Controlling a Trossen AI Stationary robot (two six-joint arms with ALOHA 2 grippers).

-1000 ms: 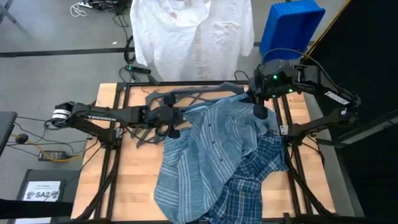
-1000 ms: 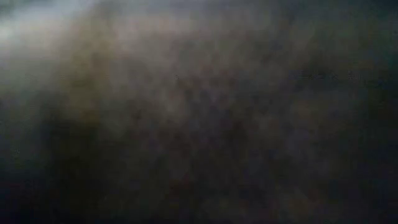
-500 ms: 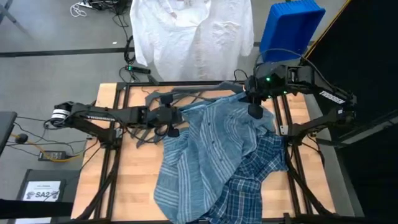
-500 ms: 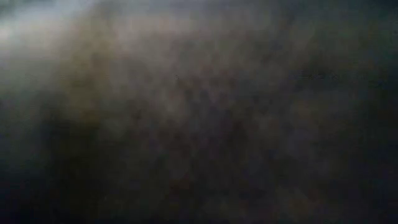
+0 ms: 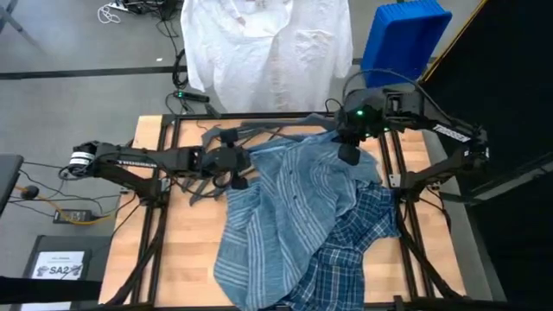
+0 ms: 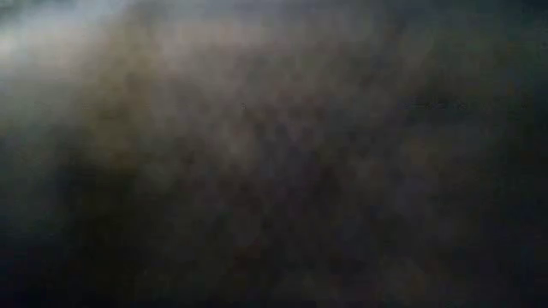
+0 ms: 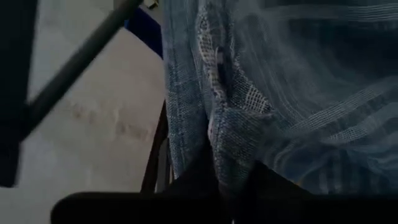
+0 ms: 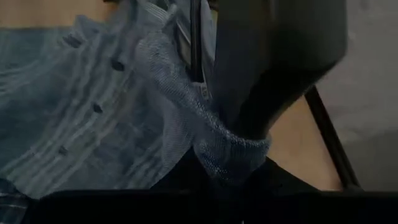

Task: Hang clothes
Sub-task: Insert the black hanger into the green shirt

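- From above, even bright room light, soft shadows.
- Low view is a dark, formless blur.
- Both wrist views dim, the nearest cloth fairly sharp.

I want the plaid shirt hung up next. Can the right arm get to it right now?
Probably not yet. The right gripper is at the table's far edge, its fingers pinching the striped shirt. That shirt lies over much of the plaid shirt, though the plaid's near right part shows uncovered.
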